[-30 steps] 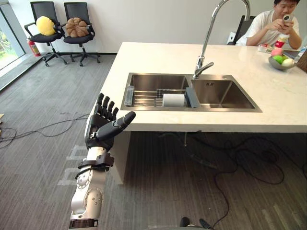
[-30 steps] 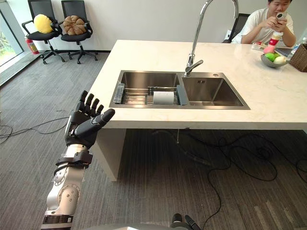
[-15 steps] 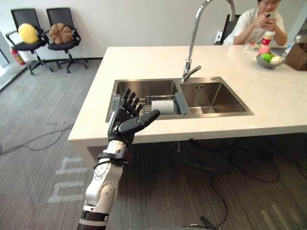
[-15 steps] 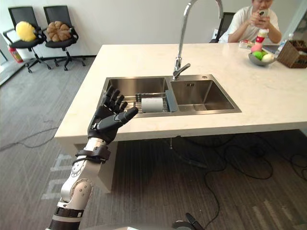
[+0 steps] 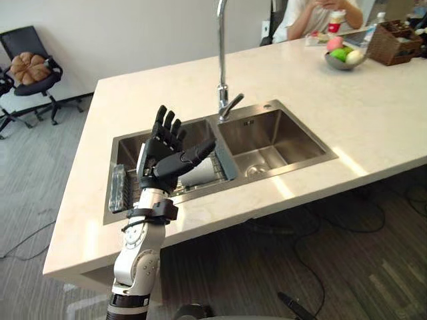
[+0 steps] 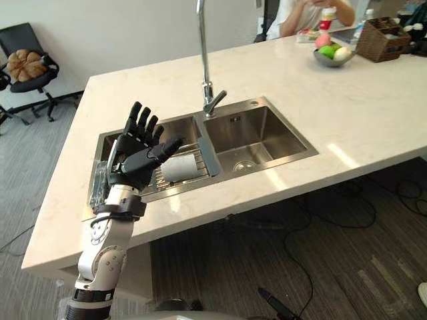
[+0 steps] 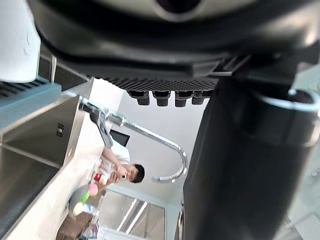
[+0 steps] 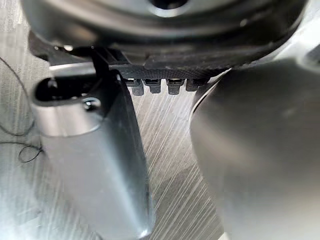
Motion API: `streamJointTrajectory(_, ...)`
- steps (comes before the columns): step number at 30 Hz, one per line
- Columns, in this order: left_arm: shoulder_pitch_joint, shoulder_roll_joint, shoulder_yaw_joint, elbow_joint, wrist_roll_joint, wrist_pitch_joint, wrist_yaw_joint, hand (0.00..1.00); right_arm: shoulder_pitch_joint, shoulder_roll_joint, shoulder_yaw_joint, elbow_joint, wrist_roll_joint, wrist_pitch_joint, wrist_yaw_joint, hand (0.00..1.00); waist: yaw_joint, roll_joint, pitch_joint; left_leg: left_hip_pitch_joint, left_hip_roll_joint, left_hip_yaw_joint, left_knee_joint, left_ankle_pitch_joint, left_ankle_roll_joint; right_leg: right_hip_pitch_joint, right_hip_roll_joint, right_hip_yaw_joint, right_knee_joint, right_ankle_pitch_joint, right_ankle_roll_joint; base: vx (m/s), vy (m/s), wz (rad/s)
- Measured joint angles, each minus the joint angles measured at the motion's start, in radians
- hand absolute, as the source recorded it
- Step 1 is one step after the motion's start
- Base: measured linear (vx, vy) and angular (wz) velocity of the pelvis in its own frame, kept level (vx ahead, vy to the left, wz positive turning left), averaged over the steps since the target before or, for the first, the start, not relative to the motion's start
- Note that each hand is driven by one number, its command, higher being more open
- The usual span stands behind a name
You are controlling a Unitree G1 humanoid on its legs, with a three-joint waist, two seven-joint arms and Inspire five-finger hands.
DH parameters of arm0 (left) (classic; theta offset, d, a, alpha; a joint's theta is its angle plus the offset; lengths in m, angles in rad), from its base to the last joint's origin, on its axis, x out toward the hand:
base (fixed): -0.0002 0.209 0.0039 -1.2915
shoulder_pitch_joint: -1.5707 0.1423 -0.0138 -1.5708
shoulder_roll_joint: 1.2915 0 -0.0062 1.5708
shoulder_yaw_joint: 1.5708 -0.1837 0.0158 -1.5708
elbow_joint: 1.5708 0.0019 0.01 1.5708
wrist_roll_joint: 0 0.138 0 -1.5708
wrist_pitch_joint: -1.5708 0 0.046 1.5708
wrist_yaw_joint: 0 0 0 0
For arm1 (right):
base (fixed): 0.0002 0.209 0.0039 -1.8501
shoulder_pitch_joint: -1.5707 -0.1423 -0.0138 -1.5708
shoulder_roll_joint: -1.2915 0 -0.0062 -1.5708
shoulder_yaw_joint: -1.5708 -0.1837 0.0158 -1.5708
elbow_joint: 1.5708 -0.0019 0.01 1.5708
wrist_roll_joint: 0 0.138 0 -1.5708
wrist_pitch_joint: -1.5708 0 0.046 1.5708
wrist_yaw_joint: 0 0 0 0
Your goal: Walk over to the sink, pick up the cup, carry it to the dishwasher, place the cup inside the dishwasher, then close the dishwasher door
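In the left eye view the left hand stands upright, fingers spread and thumb out, holding nothing, over the front of the sink's left basin. The white cup lies on its side on the rack there, partly behind the hand. The right eye view bares more of the cup. The left wrist view gives the tap's full curved spout and a seated person. The right wrist view shows the right hand relaxed, straight-fingered and empty, over grey floor.

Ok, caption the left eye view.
Open left hand raised before the sink, a white cup lying on its side in the left basin.
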Motion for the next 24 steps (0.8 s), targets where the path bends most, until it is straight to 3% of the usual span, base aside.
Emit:
streamJointTrajectory(4, 0.048, 0.003, 0.026, 0.000, 0.000, 0.000, 0.012, 1.00, 0.020, 0.001, -0.017, 0.007, 0.002, -0.001, -0.006, 1.00, 0.003, -0.016, -0.015, 0.049, -0.028, 0.000, -0.102, 0.026, -0.006, 0.000, -0.021, -0.040, 0.023, -0.053, -0.009, 0.04, -0.065, 0.16)
streamJointTrajectory(5, 0.048, 0.007, 0.030, -0.007, 0.000, 0.001, -0.004, 1.00, 0.031, 0.004, -0.049, 0.006, 0.002, 0.003, -0.006, 1.00, -0.001, -0.036, -0.027, 0.061, -0.056, -0.004, -0.134, 0.027, -0.003, -0.023, -0.054, -0.079, 0.093, -0.104, 0.013, 0.07, -0.044, 0.52)
streamJointTrajectory(6, 0.048, 0.008, 0.030, -0.011, 0.000, 0.002, -0.016, 1.00, 0.038, 0.005, -0.050, 0.008, 0.002, 0.008, -0.007, 1.00, -0.002, -0.048, -0.034, 0.068, -0.070, -0.009, -0.148, 0.025, 0.000, -0.025, -0.070, -0.094, 0.114, -0.115, 0.036, 0.16, -0.037, 0.70)
streamJointTrajectory(8, 0.050, -0.001, 0.043, -0.052, 0.000, 0.008, -0.036, 1.00, 0.054, 0.000, -0.059, 0.022, 0.001, 0.016, -0.009, 1.00, -0.014, -0.054, -0.026, 0.086, -0.085, -0.046, -0.166, 0.034, 0.006, -0.090, -0.109, -0.142, 0.325, -0.151, 0.093, 0.18, -0.013, 0.50)
streamJointTrajectory(9, 0.048, 0.010, 0.048, -0.057, 0.001, 0.001, -0.061, 1.00, 0.059, 0.012, -0.094, 0.031, 0.011, 0.014, -0.009, 1.00, -0.010, -0.065, -0.025, 0.095, -0.093, -0.064, -0.146, 0.023, 0.007, -0.194, -0.158, -0.159, 0.584, -0.128, 0.103, 0.11, 0.024, 0.36)
streamJointTrajectory(11, 0.047, 0.033, 0.045, -0.054, 0.023, 0.001, -0.067, 1.00, 0.071, 0.035, -0.121, 0.026, 0.048, -0.003, -0.001, 1.00, -0.022, -0.077, -0.017, 0.129, -0.087, -0.099, -0.140, 0.000, 0.019, -0.241, -0.198, -0.159, 0.758, -0.046, 0.090, 0.19, -0.011, 0.53)
streamJointTrajectory(12, 0.047, 0.037, 0.042, -0.039, 0.033, 0.001, -0.068, 1.00, 0.070, 0.040, -0.127, 0.027, 0.063, -0.006, 0.007, 1.00, -0.027, -0.065, -0.016, 0.152, -0.070, -0.127, -0.138, -0.011, 0.017, -0.275, -0.216, -0.160, 0.823, -0.102, 0.044, 0.25, -0.057, 0.65)
streamJointTrajectory(14, 0.040, 0.042, 0.041, -0.019, 0.037, -0.003, -0.067, 1.00, 0.058, 0.042, -0.126, 0.028, 0.066, -0.006, 0.016, 1.00, -0.026, -0.064, -0.015, 0.152, -0.051, -0.163, -0.135, -0.020, 0.009, -0.295, -0.205, -0.141, 0.699, -0.160, 0.018, 0.16, -0.047, 0.65)
streamJointTrajectory(15, 0.025, 0.059, 0.035, 0.008, 0.037, -0.006, -0.067, 1.00, 0.051, 0.047, -0.126, 0.030, 0.065, -0.003, 0.018, 1.00, -0.028, -0.061, -0.016, 0.134, -0.032, -0.197, -0.122, -0.027, -0.004, -0.299, -0.168, -0.084, 0.513, -0.155, 0.025, 0.14, -0.106, 0.95)
streamJointTrajectory(16, 0.004, 0.090, 0.030, 0.041, 0.036, -0.006, -0.069, 1.00, 0.050, 0.060, -0.126, 0.030, 0.061, 0.001, 0.018, 1.00, -0.030, -0.072, -0.017, 0.107, -0.030, -0.234, -0.098, -0.039, -0.021, -0.288, -0.145, -0.015, 0.333, -0.100, 0.055, 0.14, -0.143, 1.01)
streamJointTrajectory(17, -0.003, 0.107, 0.030, 0.055, 0.032, -0.005, -0.069, 1.00, 0.049, 0.069, -0.127, 0.030, 0.059, 0.001, 0.018, 1.00, -0.032, -0.086, -0.016, 0.101, -0.036, -0.253, -0.090, -0.044, -0.030, -0.282, -0.150, -0.006, 0.272, -0.039, 0.064, 0.15, -0.246, 0.95)
streamJointTrajectory(18, -0.005, 0.139, 0.037, 0.064, 0.016, -0.005, -0.070, 1.00, 0.047, 0.090, -0.134, 0.035, 0.060, 0.006, 0.018, 1.00, -0.028, -0.127, -0.012, 0.112, -0.052, -0.278, -0.081, -0.059, -0.051, -0.260, -0.167, -0.022, 0.209, 0.074, 0.105, 0.21, -0.380, 0.65)
streamJointTrajectory(19, 0.007, 0.111, 0.041, 0.076, 0.014, 0.001, -0.069, 1.00, 0.051, 0.083, -0.145, 0.048, 0.059, 0.007, 0.018, 1.00, -0.018, -0.083, -0.017, 0.113, -0.014, -0.279, -0.063, -0.074, -0.069, -0.213, -0.132, -0.056, 0.163, 0.082, 0.089, 0.21, -0.378, 0.49)
streamJointTrajectory(22, 0.028, 0.087, 0.045, 0.032, 0.013, 0.002, -0.091, 1.00, 0.047, 0.038, -0.141, 0.072, 0.045, 0.035, 0.005, 1.00, 0.023, -0.026, -0.046, 0.124, 0.074, -0.238, -0.086, -0.085, -0.101, -0.147, -0.033, -0.079, 0.009, 0.132, 0.050, 0.16, -0.210, -0.06)
streamJointTrajectory(24, 0.028, 0.086, 0.054, -0.008, 0.015, 0.003, -0.106, 1.00, 0.045, 0.038, -0.133, 0.066, 0.042, 0.034, 0.005, 1.00, 0.018, -0.025, -0.048, 0.131, 0.098, -0.226, -0.105, -0.078, -0.113, -0.136, -0.006, -0.079, -0.024, 0.142, 0.037, 0.10, -0.141, -0.12)
